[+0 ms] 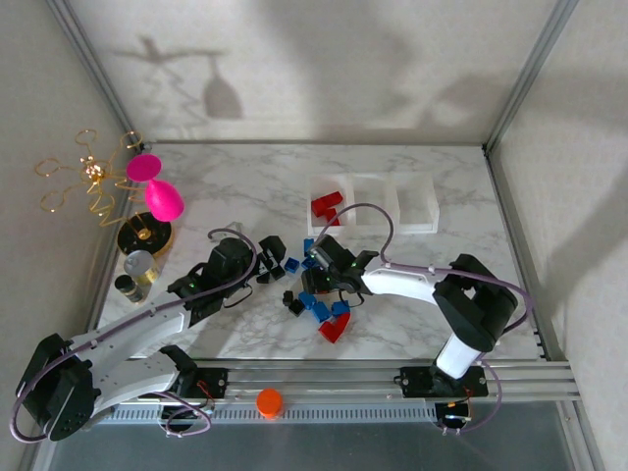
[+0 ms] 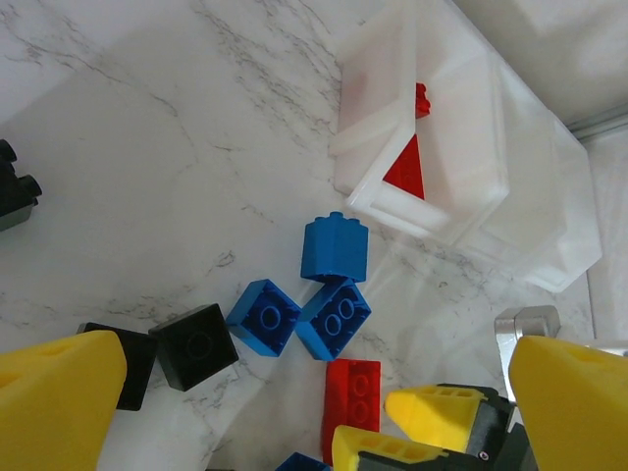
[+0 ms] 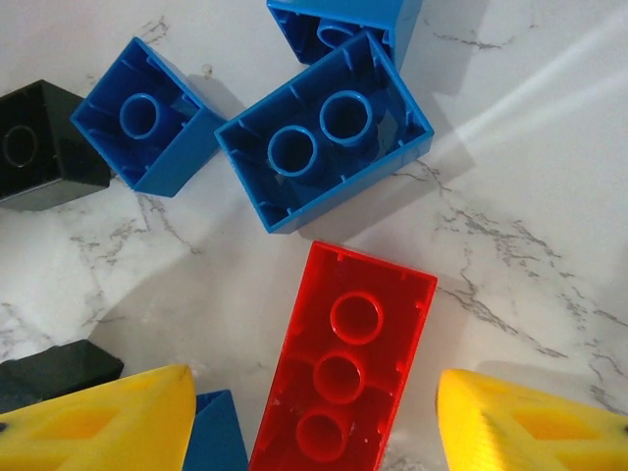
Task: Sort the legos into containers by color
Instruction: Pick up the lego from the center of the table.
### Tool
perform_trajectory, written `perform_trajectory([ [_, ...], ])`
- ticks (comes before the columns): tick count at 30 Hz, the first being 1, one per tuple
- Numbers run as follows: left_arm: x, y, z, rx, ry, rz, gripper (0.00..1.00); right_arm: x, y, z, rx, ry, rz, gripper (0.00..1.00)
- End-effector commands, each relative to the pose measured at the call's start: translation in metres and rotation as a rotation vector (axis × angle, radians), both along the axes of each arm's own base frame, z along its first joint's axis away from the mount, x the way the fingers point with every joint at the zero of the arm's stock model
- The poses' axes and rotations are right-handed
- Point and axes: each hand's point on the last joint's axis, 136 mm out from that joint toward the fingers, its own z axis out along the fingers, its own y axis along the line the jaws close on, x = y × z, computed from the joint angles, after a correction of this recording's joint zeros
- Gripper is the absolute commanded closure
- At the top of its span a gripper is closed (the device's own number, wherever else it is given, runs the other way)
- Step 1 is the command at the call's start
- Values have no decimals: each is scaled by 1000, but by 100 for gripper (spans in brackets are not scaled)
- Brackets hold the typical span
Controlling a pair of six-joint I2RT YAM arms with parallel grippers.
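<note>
Pincers apart: left pincer [image 2: 314, 392], right pincer [image 3: 309, 388] straddling upturned red brick [image 3: 348, 363]; overhead, red legos [image 1: 326, 206] in leftmost container [image 1: 329, 180].

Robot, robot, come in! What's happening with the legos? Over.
Left gripper open, hovering. Right gripper open, straddling red brick, not gripping. Blue bricks close ahead.
</note>
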Motion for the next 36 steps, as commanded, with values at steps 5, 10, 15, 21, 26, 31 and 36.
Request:
perform_trajectory([
  [5,-2,3,-5,12,4,15,0,5,-7,-20,-67,-12,-29,46],
  [10,-1,-1,-5,7,5,5,0,2,-17,-23,-103,-15,-31,54],
  [15,0,-3,-5,8,9,0,0,-1,-25,-23,-122,-21,-29,60],
  [21,2,-7,-3,-2,4,-9,0,0,-25,-18,-121,-32,-29,71],
  [26,2,-7,1,3,-2,-8,0,5,-24,0,-96,-64,-36,74],
  [31,5,-8,11,-5,-29,-10,1,19,-28,30,-52,-110,-58,74],
  [36,12,-12,22,-3,-56,-10,0,51,-37,57,-28,-164,-96,73],
])
